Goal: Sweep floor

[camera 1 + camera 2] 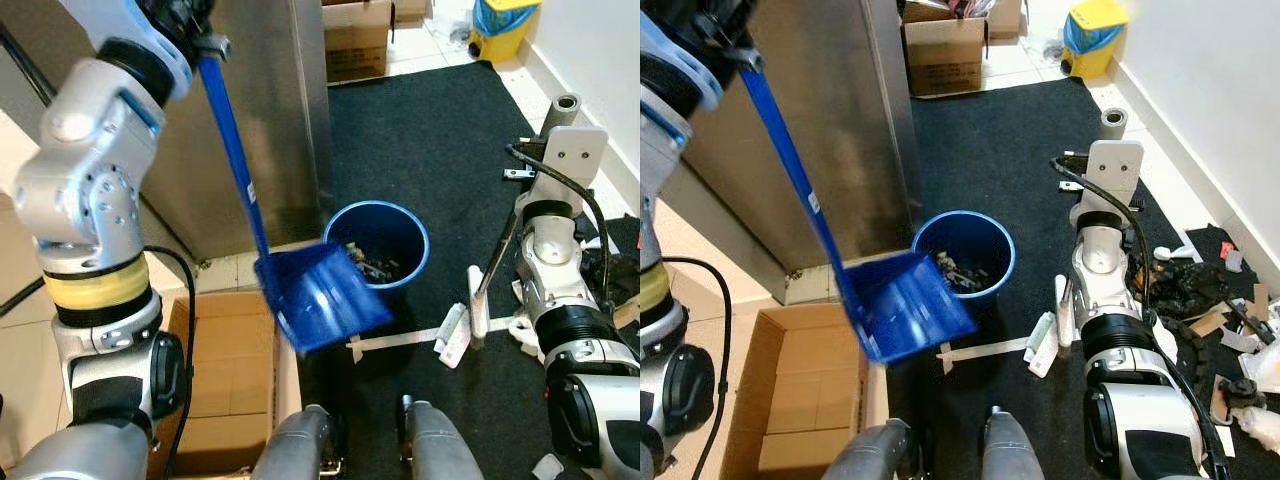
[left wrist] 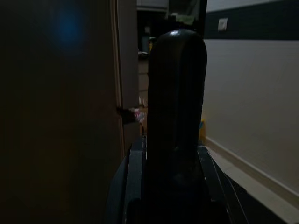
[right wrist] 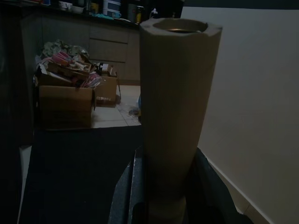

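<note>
Dustpan [image 1: 325, 295], glossy blue plastic, held beside round blue bin [image 1: 385, 240]; left gripper [image 1: 185, 20] clamped round long handle; right gripper [image 3: 170, 186] pinching pale broom tube [image 3: 175, 93].

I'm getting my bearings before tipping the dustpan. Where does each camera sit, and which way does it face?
Left eye: head, looking down; blue dustpan tilted by the blue bin, both silver arms, knees.
Right eye: same stereo head camera; same dustpan, bin, black mat.
Left wrist: along the left tool, shut on a dark handle; metal panel beside it.
Right wrist: along the right tool, shut on a pale handle; cardboard box beyond.
Shared: the eye views show one scene.
</note>
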Controlling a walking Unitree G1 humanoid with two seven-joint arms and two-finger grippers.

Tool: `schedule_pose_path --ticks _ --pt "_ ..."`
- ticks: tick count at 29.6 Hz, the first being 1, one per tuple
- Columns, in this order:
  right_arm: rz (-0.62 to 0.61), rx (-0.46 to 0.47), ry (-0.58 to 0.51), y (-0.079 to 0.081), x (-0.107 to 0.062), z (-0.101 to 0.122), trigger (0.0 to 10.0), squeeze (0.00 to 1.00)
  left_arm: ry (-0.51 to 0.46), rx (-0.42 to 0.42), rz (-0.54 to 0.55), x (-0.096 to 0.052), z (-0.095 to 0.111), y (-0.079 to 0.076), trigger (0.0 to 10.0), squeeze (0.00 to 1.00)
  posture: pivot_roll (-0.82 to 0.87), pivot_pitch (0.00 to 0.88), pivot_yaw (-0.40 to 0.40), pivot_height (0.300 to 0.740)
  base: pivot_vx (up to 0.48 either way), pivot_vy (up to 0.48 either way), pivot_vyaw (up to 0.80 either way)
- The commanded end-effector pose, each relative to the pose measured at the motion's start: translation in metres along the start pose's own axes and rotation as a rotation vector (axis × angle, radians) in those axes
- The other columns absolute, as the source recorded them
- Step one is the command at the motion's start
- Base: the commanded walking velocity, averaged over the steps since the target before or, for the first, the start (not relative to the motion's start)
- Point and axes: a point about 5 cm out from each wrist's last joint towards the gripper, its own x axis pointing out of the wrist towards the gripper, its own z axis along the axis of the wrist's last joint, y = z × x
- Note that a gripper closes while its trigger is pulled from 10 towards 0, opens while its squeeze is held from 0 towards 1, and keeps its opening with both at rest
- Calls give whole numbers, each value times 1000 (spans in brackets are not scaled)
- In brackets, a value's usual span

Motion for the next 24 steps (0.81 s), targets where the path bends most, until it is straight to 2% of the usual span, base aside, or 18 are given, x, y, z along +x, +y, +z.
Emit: schedule_pose_path --ticks 1,15,24 --pt "4 -5 -33 0 2 6 10000 0 -57 23 2 -2 10 -1 10000 0 33 151 37 740 0 -322 0" --pt "3 -8 -30 -1 2 6 10000 0 -69 11 -2 -2 10 -4 10000 0 28 157 35 740 0 -423 0" --pt "5 -8 -29 -1 3 6 10000 0 -77 11 -3 -2 11 -3 10000 0 28 157 32 740 0 -272 0"
